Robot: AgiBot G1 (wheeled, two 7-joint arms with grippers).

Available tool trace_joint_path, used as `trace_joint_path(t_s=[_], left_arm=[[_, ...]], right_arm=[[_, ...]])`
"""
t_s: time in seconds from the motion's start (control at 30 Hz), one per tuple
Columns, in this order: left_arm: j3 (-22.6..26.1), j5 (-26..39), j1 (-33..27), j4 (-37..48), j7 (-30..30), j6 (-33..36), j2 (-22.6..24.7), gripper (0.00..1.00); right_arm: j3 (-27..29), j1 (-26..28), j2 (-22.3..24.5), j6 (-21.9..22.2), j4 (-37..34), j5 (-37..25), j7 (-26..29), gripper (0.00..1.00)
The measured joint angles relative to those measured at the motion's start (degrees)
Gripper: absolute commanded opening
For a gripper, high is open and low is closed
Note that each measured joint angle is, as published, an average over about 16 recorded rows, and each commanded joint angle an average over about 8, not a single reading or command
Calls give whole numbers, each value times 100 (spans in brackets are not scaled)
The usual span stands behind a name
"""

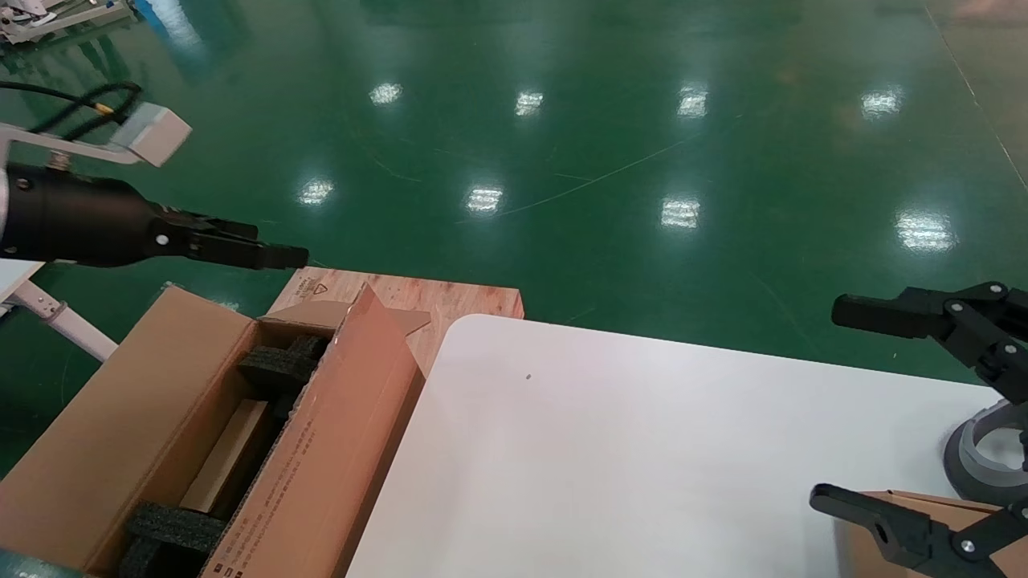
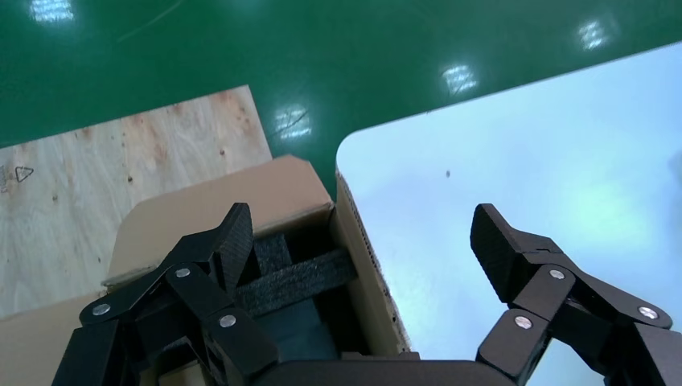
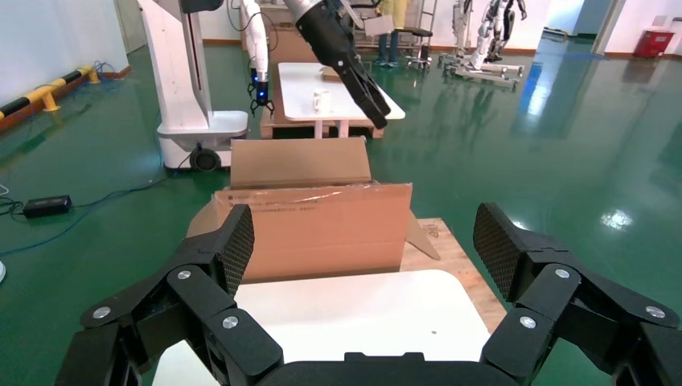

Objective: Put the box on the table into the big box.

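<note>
The big box (image 1: pixel 337 433) lies open at the white table's (image 1: pixel 642 449) left edge, with black foam blocks (image 1: pixel 277 365) and a pale tan flat surface inside. It also shows in the left wrist view (image 2: pixel 225 201) and the right wrist view (image 3: pixel 322 225). My left gripper (image 1: pixel 281 255) hangs open and empty above the carton's far end (image 2: pixel 359 221). A small brown box (image 1: pixel 853 552) lies at the table's near right corner, mostly hidden. My right gripper (image 1: pixel 827 401) is open and empty above it (image 3: pixel 363 217).
A reddish wooden board (image 1: pixel 450 301) lies under the carton's far end. A grey round base (image 1: pixel 980 457) stands at the table's right edge. Green floor lies beyond. Another white robot (image 3: pixel 189 72) and a white table (image 3: pixel 338 92) stand far off.
</note>
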Motion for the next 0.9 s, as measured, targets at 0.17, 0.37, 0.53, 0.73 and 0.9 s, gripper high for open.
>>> trace_joint_path(t_s=[0.17,0.37,0.53,0.73,0.9], left_arm=[[-181,36,173,-78,29,6,92,100],[-478,-12,435,-210,141,46,171,100],[-758,-88,676,-336,265,92,226,100],[-1106,-196,973,-492,429,154,285,100],[-1407,-295,1227,-628,573,209,332,100]], right_arm=[[0,0,0,0,0,0,0,100],[0,0,0,0,0,0,0,100],[0,0,0,0,0,0,0,100],[0,0,0,0,0,0,0,100],[0,0,0,0,0,0,0,100]])
